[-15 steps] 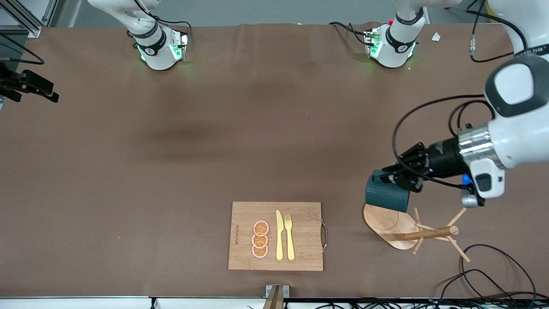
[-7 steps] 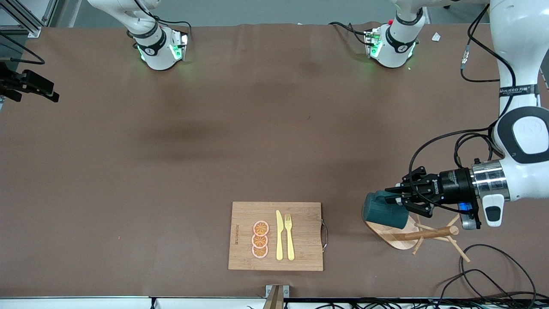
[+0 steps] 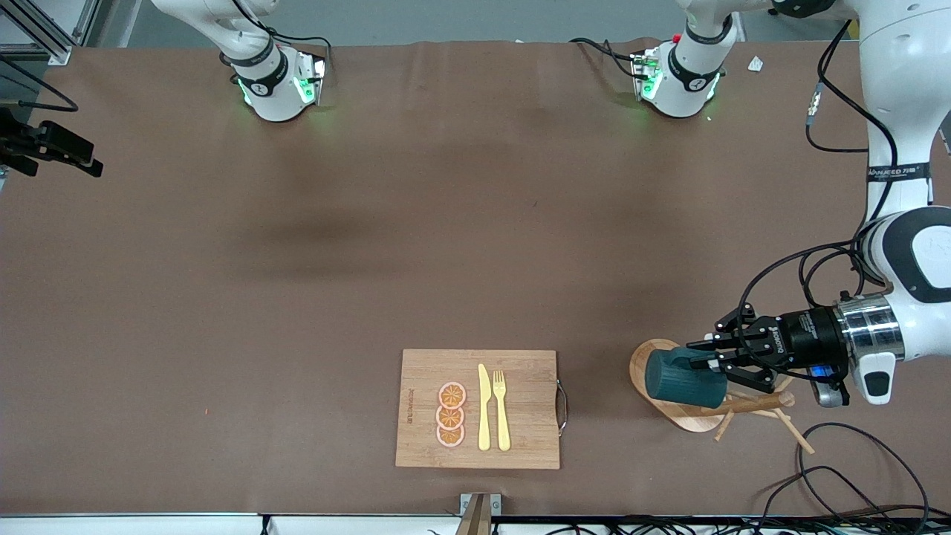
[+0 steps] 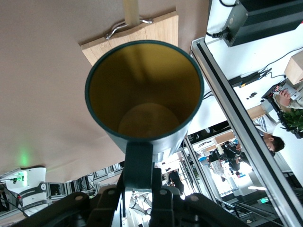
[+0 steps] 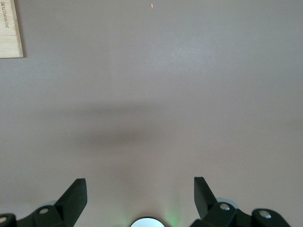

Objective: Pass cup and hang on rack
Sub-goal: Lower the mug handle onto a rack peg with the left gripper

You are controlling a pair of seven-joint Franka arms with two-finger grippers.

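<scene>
The left gripper [image 3: 715,360] hangs over the rack [image 3: 672,405] at the left arm's end of the table, its jaws clamped tight on the small side handle of the cup [image 3: 683,379]. The cup lies on its side in the air, its body reaching out ahead of the jaws toward the right arm's end, over the rack's oval dished base. In the left wrist view the cup [image 4: 144,101] fills the space just ahead of the jaws, its mustard-yellow inside open to the camera and its teal handle running straight down between the fingers [image 4: 161,201]. From the front view the cup seems to sit high above the base and close to the central post, though whether it touches a peg cannot be told from here. The rack's thin pegs fan out under and beside the gripper's body.

The right gripper [image 5: 140,189] waits, its jaws spread wide with nothing between them; below them lies only the bare brown table [image 5: 156,94], with a corner of the cutting board [image 5: 9,28] well off from one fingertip.

On the cutting board [image 3: 416,371], nearer the front camera than most of the table, lie three orange slices [image 3: 450,414], a yellow knife [image 3: 484,409] and a yellow fork [image 3: 501,409], side by side.
</scene>
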